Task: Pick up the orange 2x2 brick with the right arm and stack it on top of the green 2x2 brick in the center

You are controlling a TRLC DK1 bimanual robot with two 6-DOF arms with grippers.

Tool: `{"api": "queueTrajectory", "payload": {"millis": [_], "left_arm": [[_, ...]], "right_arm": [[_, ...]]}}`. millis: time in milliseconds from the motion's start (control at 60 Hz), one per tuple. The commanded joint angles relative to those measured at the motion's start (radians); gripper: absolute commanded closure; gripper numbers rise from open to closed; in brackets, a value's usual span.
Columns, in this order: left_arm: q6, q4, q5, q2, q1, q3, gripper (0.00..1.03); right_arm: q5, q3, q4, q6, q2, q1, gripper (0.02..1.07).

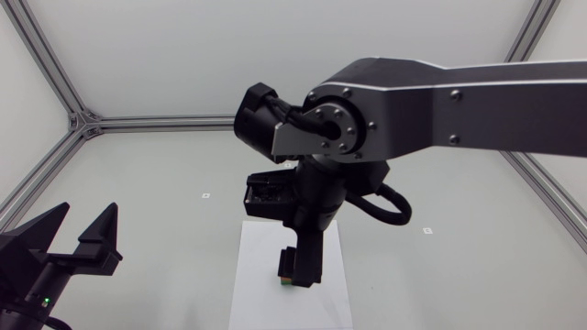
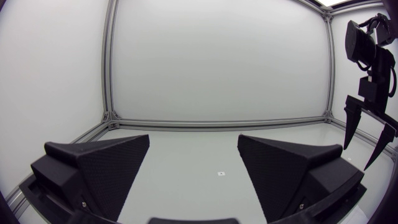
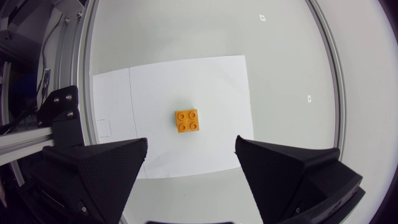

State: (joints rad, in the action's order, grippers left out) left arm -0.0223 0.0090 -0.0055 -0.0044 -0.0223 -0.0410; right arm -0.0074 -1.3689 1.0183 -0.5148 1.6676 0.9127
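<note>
Both open: left tool by table edge, right tool over orange brick, seemingly on green brick.

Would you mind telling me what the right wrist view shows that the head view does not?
Only the right wrist view: the orange brick seen whole from above, studs up, ahead of the open right tool. Only the head view: the open left tool, the right arm from outside, and a sliver of what is probably the green brick beside the right tool. Both: the white paper on the table.
</note>
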Motion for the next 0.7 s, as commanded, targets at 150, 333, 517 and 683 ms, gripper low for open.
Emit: {"api": "queueTrajectory", "payload": {"millis": [150,333,517,683], "left_arm": [[0.013,-0.015,0.004,-0.008,0.002,0.041,0.04],[0.013,-0.015,0.004,-0.008,0.002,0.041,0.04],[0.013,-0.014,0.004,-0.008,0.002,0.041,0.04],[0.012,-0.014,0.004,-0.008,0.002,0.041,0.04]], "right_arm": [[-0.008,0.014,0.028,0.085,-0.167,-0.064,0.07],[-0.022,0.050,0.008,0.124,-0.259,-0.158,0.07],[-0.036,0.119,-0.023,0.136,-0.358,-0.273,0.07],[-0.043,0.182,-0.035,0.134,-0.436,-0.348,0.07]]}}
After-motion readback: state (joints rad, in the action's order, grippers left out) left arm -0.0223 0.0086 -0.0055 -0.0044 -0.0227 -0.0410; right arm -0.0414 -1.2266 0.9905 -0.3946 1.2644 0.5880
